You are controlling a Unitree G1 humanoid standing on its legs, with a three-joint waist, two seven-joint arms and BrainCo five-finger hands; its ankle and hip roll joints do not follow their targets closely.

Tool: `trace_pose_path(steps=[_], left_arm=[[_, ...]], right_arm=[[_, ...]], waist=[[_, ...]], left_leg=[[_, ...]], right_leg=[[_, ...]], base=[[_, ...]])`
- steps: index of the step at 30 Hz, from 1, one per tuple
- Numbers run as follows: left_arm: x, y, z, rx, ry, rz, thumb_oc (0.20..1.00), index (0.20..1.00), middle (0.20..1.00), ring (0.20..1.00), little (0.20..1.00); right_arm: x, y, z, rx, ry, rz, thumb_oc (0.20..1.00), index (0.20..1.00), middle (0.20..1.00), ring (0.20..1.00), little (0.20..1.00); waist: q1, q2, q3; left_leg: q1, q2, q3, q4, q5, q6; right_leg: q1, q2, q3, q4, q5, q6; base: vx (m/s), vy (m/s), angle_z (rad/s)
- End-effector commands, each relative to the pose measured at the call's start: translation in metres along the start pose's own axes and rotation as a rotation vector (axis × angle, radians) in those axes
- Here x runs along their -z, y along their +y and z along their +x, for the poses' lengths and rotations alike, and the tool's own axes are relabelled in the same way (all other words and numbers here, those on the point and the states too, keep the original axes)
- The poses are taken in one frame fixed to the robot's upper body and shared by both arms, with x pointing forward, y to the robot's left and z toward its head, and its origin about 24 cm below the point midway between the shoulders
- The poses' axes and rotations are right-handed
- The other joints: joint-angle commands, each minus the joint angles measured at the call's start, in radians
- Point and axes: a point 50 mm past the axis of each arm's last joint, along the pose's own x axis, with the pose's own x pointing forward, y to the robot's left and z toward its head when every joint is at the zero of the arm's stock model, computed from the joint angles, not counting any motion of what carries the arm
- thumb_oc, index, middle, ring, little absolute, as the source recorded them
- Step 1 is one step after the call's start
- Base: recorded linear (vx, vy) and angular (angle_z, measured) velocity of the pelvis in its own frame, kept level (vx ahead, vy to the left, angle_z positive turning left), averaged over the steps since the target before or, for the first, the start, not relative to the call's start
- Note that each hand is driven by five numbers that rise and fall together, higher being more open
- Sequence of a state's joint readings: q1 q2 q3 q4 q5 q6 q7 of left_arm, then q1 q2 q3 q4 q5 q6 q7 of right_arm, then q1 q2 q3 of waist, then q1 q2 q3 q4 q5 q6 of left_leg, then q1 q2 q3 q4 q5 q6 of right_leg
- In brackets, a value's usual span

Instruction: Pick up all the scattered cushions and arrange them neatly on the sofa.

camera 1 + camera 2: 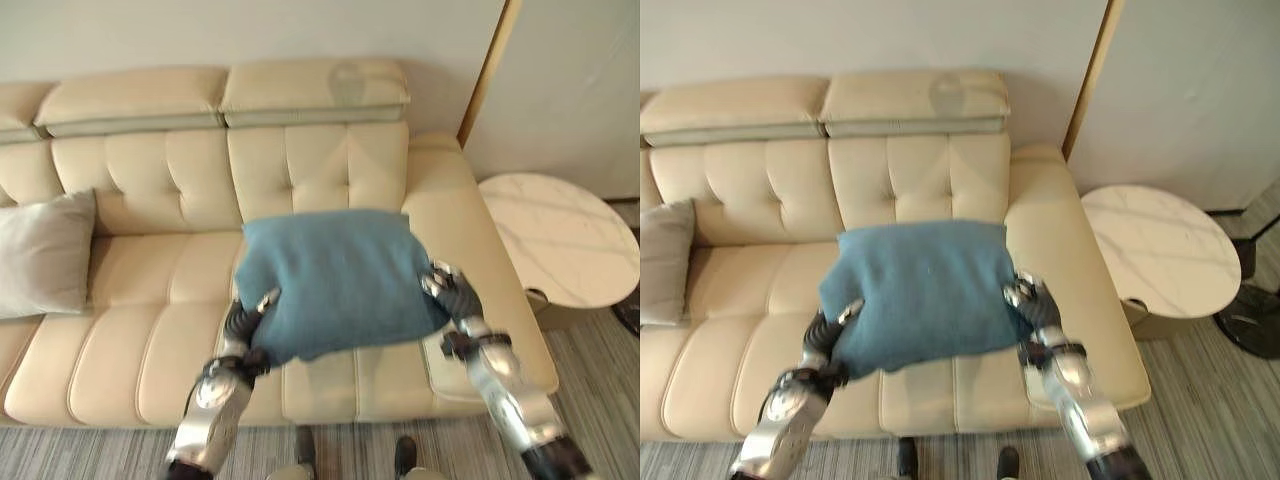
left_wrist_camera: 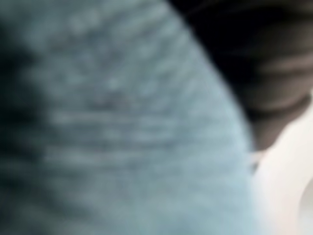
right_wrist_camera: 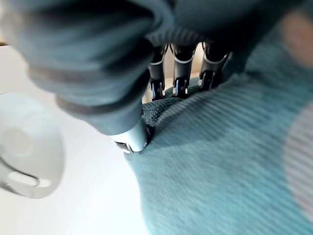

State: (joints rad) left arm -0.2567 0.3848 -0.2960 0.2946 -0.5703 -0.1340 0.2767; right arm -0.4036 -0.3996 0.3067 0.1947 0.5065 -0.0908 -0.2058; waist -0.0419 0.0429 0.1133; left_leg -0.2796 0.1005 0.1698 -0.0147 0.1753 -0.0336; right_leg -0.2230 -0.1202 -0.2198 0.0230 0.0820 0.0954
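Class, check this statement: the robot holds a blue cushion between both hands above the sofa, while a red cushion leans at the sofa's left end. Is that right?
Not quite. The leaning cushion is grey, not red, as the left eye view shows. The rest stands: both the left hand and right hand hold the blue cushion above the sofa.

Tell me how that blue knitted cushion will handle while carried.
The blue knitted cushion is probably soft: it bulges between the left hand and right hand. It is likely light. Its ribbed knit should resist slipping.
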Motion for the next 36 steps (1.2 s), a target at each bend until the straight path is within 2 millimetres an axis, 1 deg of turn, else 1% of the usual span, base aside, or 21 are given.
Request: trace_pose_path(steps=[1, 3, 4, 5, 7, 8, 9, 11, 12, 13, 15, 17, 21, 25, 26, 27, 28, 31, 32, 34, 36], left_arm=[[-0.195, -0.074, 0.040, 0.230, -0.727, 0.013, 0.200, 0.200, 0.200, 0.200, 0.200], [-0.245, -0.078, 0.037, 0.224, -0.889, 0.080, 0.200, 0.200, 0.200, 0.200, 0.200], [-0.278, -0.084, 0.034, 0.205, -0.994, 0.153, 0.200, 0.200, 0.200, 0.200, 0.200], [-0.296, -0.084, 0.033, 0.176, -1.043, 0.231, 0.200, 0.200, 0.200, 0.200, 0.200], [-0.317, -0.084, 0.037, 0.098, -1.080, 0.368, 0.200, 0.200, 0.200, 0.200, 0.200], [-0.332, -0.075, 0.050, -0.058, -1.069, 0.505, 0.200, 0.200, 0.200, 0.200, 0.200], [-0.335, -0.076, 0.049, -0.061, -1.077, 0.505, 0.200, 0.200, 0.200, 0.200, 0.200], [-0.346, -0.066, 0.062, -0.244, -1.038, 0.731, 0.200, 0.200, 0.200, 0.200, 0.200], [-0.348, -0.061, 0.068, -0.327, -1.004, 0.820, 0.940, 0.940, 0.940, 0.940, 0.940], [-0.346, -0.057, 0.074, -0.372, -0.957, 0.906, 1.000, 1.000, 1.000, 1.000, 1.000], [-0.347, -0.049, 0.084, -0.464, -0.866, 1.105, 1.000, 1.000, 1.000, 1.000, 1.000], [-0.333, -0.032, 0.095, -0.521, -0.705, 1.286, 1.000, 1.000, 1.000, 1.000, 1.000], [-0.310, 0.000, 0.103, -0.570, -0.523, 1.430, 1.000, 1.000, 1.000, 1.000, 1.000], [-0.266, 0.036, 0.110, -0.565, -0.325, 1.436, 1.000, 1.000, 1.000, 1.000, 1.000], [-0.265, 0.036, 0.110, -0.564, -0.324, 1.436, 1.000, 1.000, 1.000, 1.000, 1.000], [-0.254, 0.045, 0.110, -0.553, -0.282, 1.429, 1.000, 1.000, 1.000, 1.000, 1.000], [-0.222, 0.068, 0.109, -0.535, -0.177, 1.345, 1.000, 1.000, 1.000, 1.000, 1.000], [-0.165, 0.100, 0.099, -0.505, -0.040, 1.093, 1.000, 1.000, 1.000, 1.000, 1.000], [-0.147, 0.105, 0.096, -0.490, -0.011, 1.015, 1.000, 1.000, 1.000, 1.000, 1.000], [-0.084, 0.121, 0.076, -0.429, 0.116, 0.794, 1.000, 1.000, 1.000, 1.000, 1.000], [-0.031, 0.121, 0.055, -0.356, 0.197, 0.568, 1.000, 1.000, 1.000, 1.000, 1.000]], right_arm=[[-0.159, 0.080, 0.039, -0.214, -0.648, 0.037, 0.200, 0.200, 0.200, 0.200, 0.200], [-0.205, 0.088, 0.040, -0.199, -0.812, 0.002, 0.200, 0.200, 0.200, 0.200, 0.200], [-0.236, 0.092, 0.041, -0.169, -0.927, -0.065, 0.200, 0.200, 0.200, 0.200, 0.200], [-0.251, 0.088, 0.044, -0.122, -0.969, -0.131, 0.200, 0.200, 0.200, 0.200, 0.200], [-0.266, 0.085, 0.051, -0.026, -1.005, -0.248, 0.200, 0.200, 0.200, 0.200, 0.200], [-0.274, 0.081, 0.067, 0.073, -0.980, -0.348, 0.200, 0.200, 0.200, 0.200, 0.200], [-0.277, 0.082, 0.067, 0.075, -0.987, -0.347, 0.200, 0.200, 0.200, 0.200, 0.200], [-0.274, 0.074, 0.087, 0.148, -0.899, -0.453, 0.200, 0.200, 0.200, 0.200, 0.200], [-0.271, 0.073, 0.095, 0.177, -0.854, -0.526, 0.485, 0.485, 0.485, 0.485, 0.485], [-0.265, 0.068, 0.103, 0.203, -0.794, -0.574, 1.000, 1.000, 1.000, 1.000, 1.000], [-0.254, 0.056, 0.117, 0.261, -0.675, -0.650, 1.000, 1.000, 1.000, 1.000, 1.000], [-0.237, 0.039, 0.128, 0.308, -0.528, -0.676, 1.000, 1.000, 1.000, 1.000, 1.000], [-0.209, 0.017, 0.134, 0.344, -0.369, -0.626, 1.000, 1.000, 1.000, 1.000, 1.000], [-0.174, -0.002, 0.134, 0.363, -0.238, -0.614, 1.000, 1.000, 1.000, 1.000, 1.000], [-0.173, -0.002, 0.134, 0.362, -0.237, -0.614, 1.000, 1.000, 1.000, 1.000, 1.000], [-0.163, -0.006, 0.133, 0.359, -0.209, -0.602, 1.000, 1.000, 1.000, 1.000, 1.000], [-0.134, -0.019, 0.127, 0.367, -0.128, -0.544, 1.000, 1.000, 1.000, 1.000, 1.000], [-0.076, -0.041, 0.109, 0.375, 0.009, -0.383, 1.000, 1.000, 1.000, 1.000, 1.000], [-0.059, -0.046, 0.101, 0.377, 0.043, -0.331, 1.000, 1.000, 1.000, 1.000, 1.000], [-0.013, -0.056, 0.073, 0.373, 0.124, -0.211, 1.000, 1.000, 1.000, 1.000, 1.000], [0.031, -0.064, 0.040, 0.367, 0.230, -0.159, 1.000, 1.000, 1.000, 1.000, 1.000]], waist=[[0.006, -0.048, 0.144], [0.005, -0.049, 0.141], [0.006, -0.048, 0.143], [0.004, -0.047, 0.144], [0.006, -0.040, 0.143], [0.008, -0.042, 0.149], [0.008, -0.042, 0.149], [0.012, -0.047, 0.160], [0.013, -0.052, 0.171], [0.011, -0.053, 0.178], [0.008, -0.058, 0.195], [0.002, -0.060, 0.210], [0.002, -0.069, 0.213], [0.000, -0.078, 0.203], [0.000, -0.078, 0.203], [0.001, -0.079, 0.201], [0.002, -0.078, 0.197], [0.007, -0.076, 0.189], [0.006, -0.073, 0.184], [0.007, -0.068, 0.180], [0.008, -0.060, 0.166]], left_leg=[[-0.068, -0.028, -0.054, 0.088, -0.179, -0.014], [-0.161, -0.033, -0.067, 0.116, -0.174, -0.019], [-0.238, -0.036, -0.080, 0.137, -0.169, -0.022], [-0.287, -0.039, -0.088, 0.151, -0.165, -0.024], [-0.338, -0.044, -0.105, 0.157, -0.183, -0.034], [-0.394, -0.048, -0.111, 0.161, -0.175, -0.037], [-0.402, -0.048, -0.111, 0.163, -0.175, -0.036], [-0.444, -0.049, -0.113, 0.157, -0.161, -0.039], [-0.468, -0.051, -0.114, 0.153, -0.153, -0.040], [-0.487, -0.052, -0.115, 0.150, -0.146, -0.040], [-0.526, -0.054, -0.111, 0.149, -0.132, -0.042], [-0.556, -0.056, -0.112, 0.142, -0.121, -0.043], [-0.593, -0.063, -0.119, 0.135, -0.109, -0.038], [-0.583, -0.063, -0.120, 0.135, -0.109, -0.034], [-0.582, -0.063, -0.120, 0.134, -0.109, -0.034], [-0.572, -0.062, -0.119, 0.133, -0.109, -0.035], [-0.542, -0.064, -0.116, 0.123, -0.111, -0.036], [-0.454, -0.065, -0.110, 0.100, -0.114, -0.039], [-0.424, -0.066, -0.109, 0.094, -0.117, -0.038], [-0.346, -0.075, -0.096, 0.065, -0.098, -0.029], [-0.260, -0.081, -0.090, 0.036, -0.106, -0.028]], right_leg=[[-0.163, -0.003, 0.061, 0.095, -0.093, 0.007], [-0.241, -0.008, 0.056, 0.106, -0.085, 0.013], [-0.308, -0.019, 0.052, 0.112, -0.079, 0.017], [-0.348, -0.025, 0.050, 0.118, -0.075, 0.019], [-0.397, -0.029, 0.061, 0.131, -0.093, 0.029], [-0.454, -0.034, 0.061, 0.145, -0.089, 0.030], [-0.462, -0.035, 0.061, 0.148, -0.090, 0.030], [-0.502, -0.040, 0.060, 0.148, -0.083, 0.031], [-0.525, -0.039, 0.057, 0.150, -0.079, 0.033], [-0.542, -0.040, 0.058, 0.150, -0.073, 0.033], [-0.571, -0.042, 0.054, 0.144, -0.060, 0.036], [-0.604, -0.039, 0.059, 0.137, -0.045, 0.041], [-0.631, -0.033, 0.067, 0.121, -0.024, 0.045], [-0.621, -0.028, 0.069, 0.110, -0.017, 0.043], [-0.620, -0.028, 0.069, 0.110, -0.017, 0.043], [-0.611, -0.025, 0.069, 0.108, -0.016, 0.042], [-0.583, -0.023, 0.065, 0.098, -0.012, 0.043], [-0.504, -0.020, 0.054, 0.080, -0.008, 0.043], [-0.476, -0.019, 0.050, 0.074, -0.008, 0.043], [-0.400, -0.027, 0.033, 0.052, 0.010, 0.036], [-0.318, -0.027, 0.023, 0.030, 0.005, 0.035]], base=[[-0.19, -0.026, -0.14], [-0.09, -0.011, -0.05], [-0.08, -0.002, -0.05], [-0.08, 0.010, -0.03], [0.04, 0.009, 0.10], [0.04, 0.003, 0.14], [-0.04, -0.012, 0.21], [-0.04, -0.025, 0.17], [-0.05, -0.022, 0.09], [-0.06, -0.025, 0.16], [-0.04, -0.029, 0.17], [-0.02, -0.003, 0.13], [-0.01, 0.012, 0.24], [0.00, 0.004, 0.01], [0.00, 0.000, 0.00], [-0.01, 0.031, -0.03], [-0.01, 0.041, -0.03], [0.01, 0.033, -0.02], [0.04, 0.033, -0.20], [0.00, 0.072, -0.21], [0.07, 0.068, -0.04]])
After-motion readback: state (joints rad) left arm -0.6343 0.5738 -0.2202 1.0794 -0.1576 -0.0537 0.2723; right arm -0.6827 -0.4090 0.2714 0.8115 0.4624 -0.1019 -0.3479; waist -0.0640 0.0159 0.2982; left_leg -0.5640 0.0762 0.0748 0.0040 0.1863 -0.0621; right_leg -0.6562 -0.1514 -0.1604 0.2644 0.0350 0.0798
